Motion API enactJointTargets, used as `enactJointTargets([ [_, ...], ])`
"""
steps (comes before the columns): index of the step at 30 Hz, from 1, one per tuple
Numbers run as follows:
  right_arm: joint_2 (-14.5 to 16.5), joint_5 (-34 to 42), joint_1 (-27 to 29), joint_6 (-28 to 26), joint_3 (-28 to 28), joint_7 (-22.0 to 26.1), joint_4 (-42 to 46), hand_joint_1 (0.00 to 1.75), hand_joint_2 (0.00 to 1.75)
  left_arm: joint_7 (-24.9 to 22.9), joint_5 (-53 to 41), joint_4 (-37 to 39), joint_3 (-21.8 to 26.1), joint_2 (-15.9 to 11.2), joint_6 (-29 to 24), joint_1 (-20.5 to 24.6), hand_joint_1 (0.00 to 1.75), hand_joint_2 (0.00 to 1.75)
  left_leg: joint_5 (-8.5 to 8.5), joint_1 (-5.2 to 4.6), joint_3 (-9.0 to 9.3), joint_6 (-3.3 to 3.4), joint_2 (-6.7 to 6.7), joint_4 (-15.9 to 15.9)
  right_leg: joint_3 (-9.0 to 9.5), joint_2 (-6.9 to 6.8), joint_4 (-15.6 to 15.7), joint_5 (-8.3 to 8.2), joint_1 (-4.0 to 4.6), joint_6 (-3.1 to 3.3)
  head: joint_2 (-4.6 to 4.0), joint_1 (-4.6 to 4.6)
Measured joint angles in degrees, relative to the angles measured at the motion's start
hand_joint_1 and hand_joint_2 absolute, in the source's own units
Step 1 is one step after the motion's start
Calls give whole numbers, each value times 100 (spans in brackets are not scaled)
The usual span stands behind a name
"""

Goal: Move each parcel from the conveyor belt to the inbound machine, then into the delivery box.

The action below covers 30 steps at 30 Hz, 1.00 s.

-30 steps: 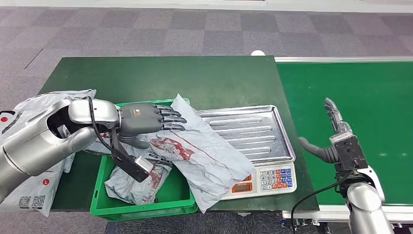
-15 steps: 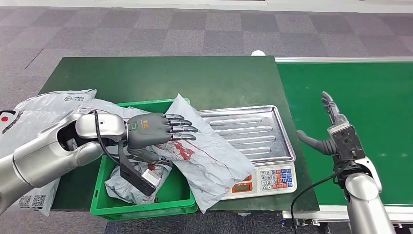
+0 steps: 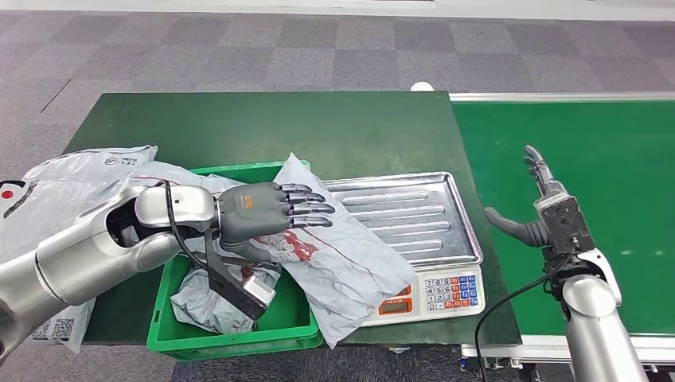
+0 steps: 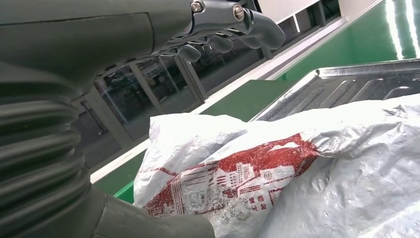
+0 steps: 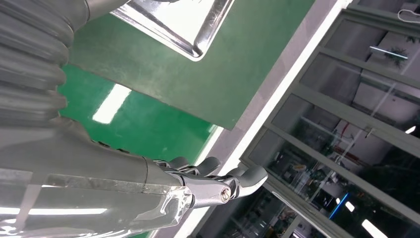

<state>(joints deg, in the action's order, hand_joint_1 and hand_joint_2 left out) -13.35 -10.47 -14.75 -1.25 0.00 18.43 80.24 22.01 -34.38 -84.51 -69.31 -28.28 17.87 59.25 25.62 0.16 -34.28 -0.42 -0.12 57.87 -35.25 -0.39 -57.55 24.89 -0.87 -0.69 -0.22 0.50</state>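
A grey parcel (image 3: 338, 255) with red print lies partly on the steel tray of the inbound machine (image 3: 414, 231), a weighing scale with a keypad at its front, and partly over the right edge of the green delivery box (image 3: 171, 334). Its left corner hangs above the box, where another crumpled parcel (image 3: 211, 302) already rests inside. The left hand (image 3: 267, 211) is above the grey parcel, with the fingers stretched out flat and apart, pointing toward the scale. The thumb is below the palm, near the plastic, but it seems not to grip anything; from the left wrist view the parcel (image 4: 277, 173) lies just under the hand with a gap to the fingers (image 4: 223, 25). The right hand (image 3: 545, 215) is held over the edge of the green conveyor belt (image 3: 621, 183), fingers straight, thumb spread to the side, holding nothing. More grey bags (image 3: 56, 191) lie at the left side of the dark green table (image 3: 263, 127).
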Motion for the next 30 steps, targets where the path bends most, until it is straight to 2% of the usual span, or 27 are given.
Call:
enactJointTargets([
  [6,-16,25,-19,0,2,1,-30,0,175,-91,-110,45,0,66,-60,1,0,175,0,-1,1,0,-1,1,0,-1,0,0,-1,0,0,0],
  [16,-112,70,79,21,2,79,-36,0,175,-439,-501,583,-7,540,-236,12,0,175,0,-2,2,0,-1,2,-3,0,2,-1,-2,-1,0,-1],
  [17,-107,25,100,4,2,87,-36,0,175,-446,-571,720,-27,665,-205,23,0,175,0,-3,2,1,-5,2,-2,-4,3,0,-2,-1,0,-2],
  [19,-86,-65,137,-39,4,97,-34,0,175,-452,-783,1174,-114,1084,-198,40,0,175,-1,-3,1,3,-23,2,4,-23,5,1,-3,-3,0,-2],
  [25,-2,-135,407,-126,11,102,104,0,175,-574,-1243,2988,-386,2692,-916,-148,0,175,0,-19,0,16,-47,7,19,-43,7,2,-18,-13,0,0],
  [27,22,-136,577,-155,9,100,254,0,175,-579,-1290,3464,-424,3080,-1063,-207,0,175,4,-21,0,23,-49,8,21,-46,9,6,-20,-19,0,0],
  [30,68,-156,799,-168,5,77,510,0,175,-566,-1345,3984,-479,3500,-1133,-247,0,175,7,-21,-1,26,-50,8,25,-49,9,9,-20,-23,0,0],
])
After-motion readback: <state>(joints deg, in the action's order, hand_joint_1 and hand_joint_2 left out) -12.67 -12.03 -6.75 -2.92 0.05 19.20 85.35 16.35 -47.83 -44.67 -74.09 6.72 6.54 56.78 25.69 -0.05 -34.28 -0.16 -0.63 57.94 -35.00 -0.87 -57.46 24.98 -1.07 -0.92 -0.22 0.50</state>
